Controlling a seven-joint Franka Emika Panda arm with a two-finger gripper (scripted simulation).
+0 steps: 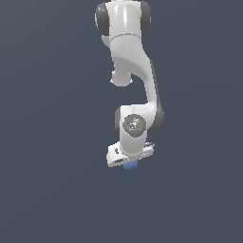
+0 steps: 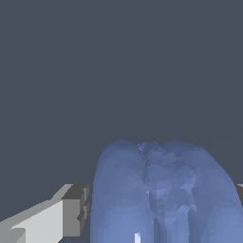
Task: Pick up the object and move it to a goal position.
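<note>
The blue lumpy object [image 1: 131, 165] shows just below the white hand in the exterior view, mostly covered by it. In the wrist view the object [image 2: 161, 190] looms large and fills the space between the fingers. My gripper [image 1: 129, 162] points down over it. One grey-padded finger [image 2: 76, 211] lies against one flank of the object, and the edge of the other finger [image 2: 239, 190] shows at the opposite flank. The jaws stand closed in on the object from both sides.
Only a flat, plain dark grey-blue surface [image 1: 52, 180] shows around the arm in both views. No other objects, containers or edges are in view.
</note>
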